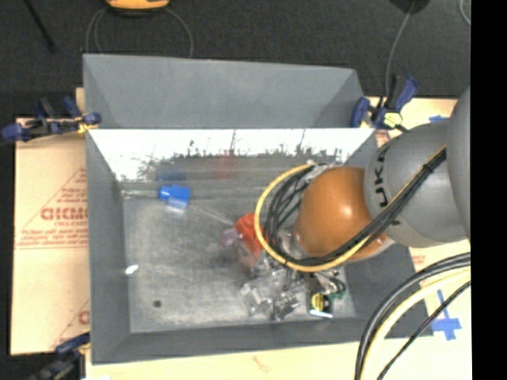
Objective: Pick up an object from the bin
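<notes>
End effector (276, 275) sits low over the clear-plastic heap (261, 301) at the bin's (107, 291) right; I cannot tell its grip, and the pick looks unfinished.

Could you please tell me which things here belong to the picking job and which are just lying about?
In the job: grey bin; orange-covered wrist; red piece and clear-plastic heap beside it.
Lying about: blue cap at back left; white scrap on left floor.
</notes>
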Robot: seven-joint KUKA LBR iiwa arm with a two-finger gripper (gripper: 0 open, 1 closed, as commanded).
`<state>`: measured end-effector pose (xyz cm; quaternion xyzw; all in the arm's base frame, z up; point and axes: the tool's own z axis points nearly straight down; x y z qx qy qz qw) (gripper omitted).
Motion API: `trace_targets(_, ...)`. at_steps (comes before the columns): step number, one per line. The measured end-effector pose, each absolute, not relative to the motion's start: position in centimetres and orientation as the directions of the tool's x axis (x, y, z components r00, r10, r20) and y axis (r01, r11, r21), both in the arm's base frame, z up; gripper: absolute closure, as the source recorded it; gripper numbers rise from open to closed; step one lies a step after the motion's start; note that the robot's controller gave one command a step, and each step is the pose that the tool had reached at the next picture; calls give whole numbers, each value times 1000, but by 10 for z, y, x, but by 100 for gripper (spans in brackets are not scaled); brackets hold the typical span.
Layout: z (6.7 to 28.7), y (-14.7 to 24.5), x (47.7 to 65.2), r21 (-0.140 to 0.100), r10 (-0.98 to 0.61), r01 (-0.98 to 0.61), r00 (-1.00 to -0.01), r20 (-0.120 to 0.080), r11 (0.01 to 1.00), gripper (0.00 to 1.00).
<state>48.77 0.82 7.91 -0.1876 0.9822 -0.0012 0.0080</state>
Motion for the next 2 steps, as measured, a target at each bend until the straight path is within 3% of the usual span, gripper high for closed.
trace_targets(1,158,7,490,-3,-367,-367,-930,-7,930,100)
trace_targets(2,173,6,490,-2,-364,-364,-931,-2,931,100)
